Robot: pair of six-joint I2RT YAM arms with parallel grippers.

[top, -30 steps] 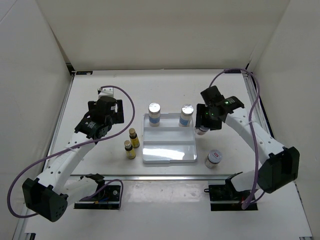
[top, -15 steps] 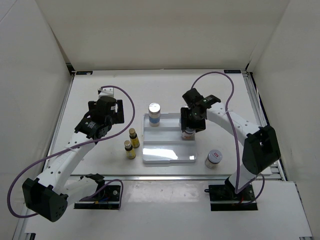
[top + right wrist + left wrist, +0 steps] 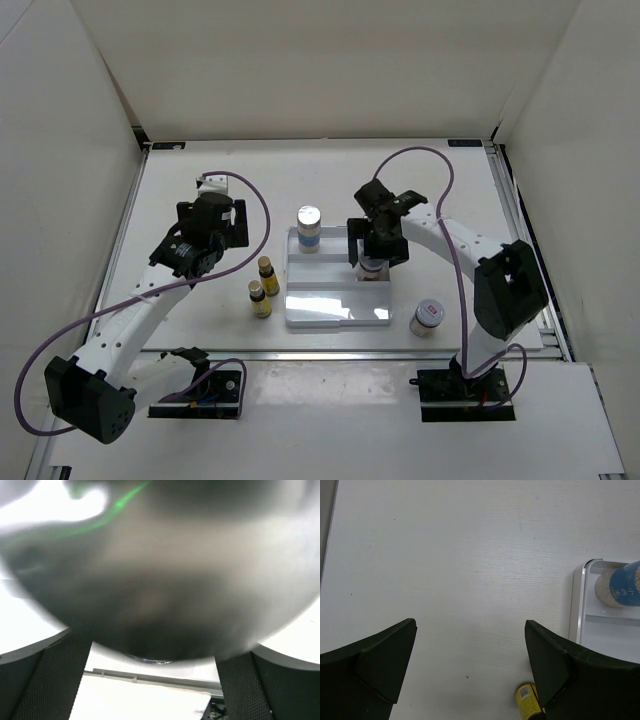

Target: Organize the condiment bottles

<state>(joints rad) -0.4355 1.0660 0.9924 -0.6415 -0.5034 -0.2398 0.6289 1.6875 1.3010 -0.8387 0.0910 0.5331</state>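
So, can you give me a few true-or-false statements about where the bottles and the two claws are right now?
1. The two yellow bottles stand on the table, left of the tray. True.
2. The left claw is holding a bottle. False: it is open and empty above the bare table.
3. The right claw is over the tray, wide open. True.
4. The lone jar on the right sits inside the tray. False: it stands on the table beside the tray.
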